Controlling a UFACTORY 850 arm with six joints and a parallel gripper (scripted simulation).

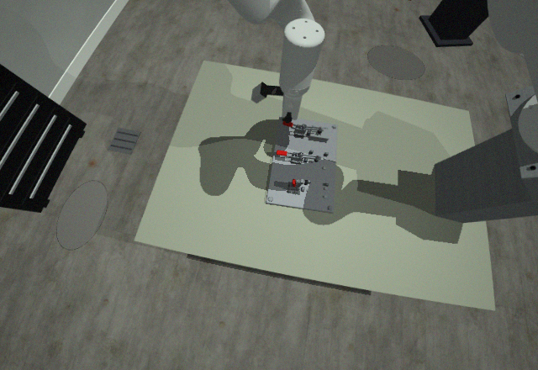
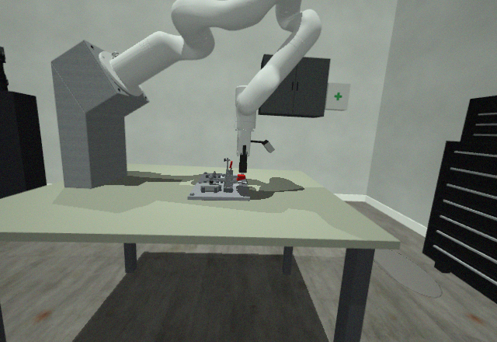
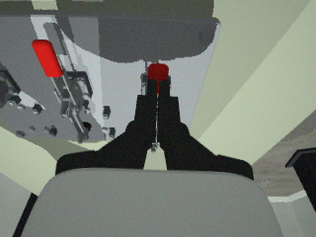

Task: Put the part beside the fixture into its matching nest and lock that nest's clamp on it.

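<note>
Above the red handle [image 1: 287,124] [image 2: 241,177] [image 3: 158,71], the gripper [image 1: 287,116] [image 2: 242,171] [image 3: 157,93] hovers, its fingers pressed together.

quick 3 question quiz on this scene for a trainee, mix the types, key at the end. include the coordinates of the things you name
1. True or false: the gripper [image 1: 287,117] [image 2: 242,171] [image 3: 157,93] is fully open.
2. Multiple choice: what colour are the handle grips on the fixture plate [image 1: 277,197] [image 2: 218,198] [image 3: 201,74]?
a) blue
b) red
c) yellow
3. Fill in: the fixture plate carries ____ toggle clamps.

Key: 1 false; 2 b; 3 three
</note>
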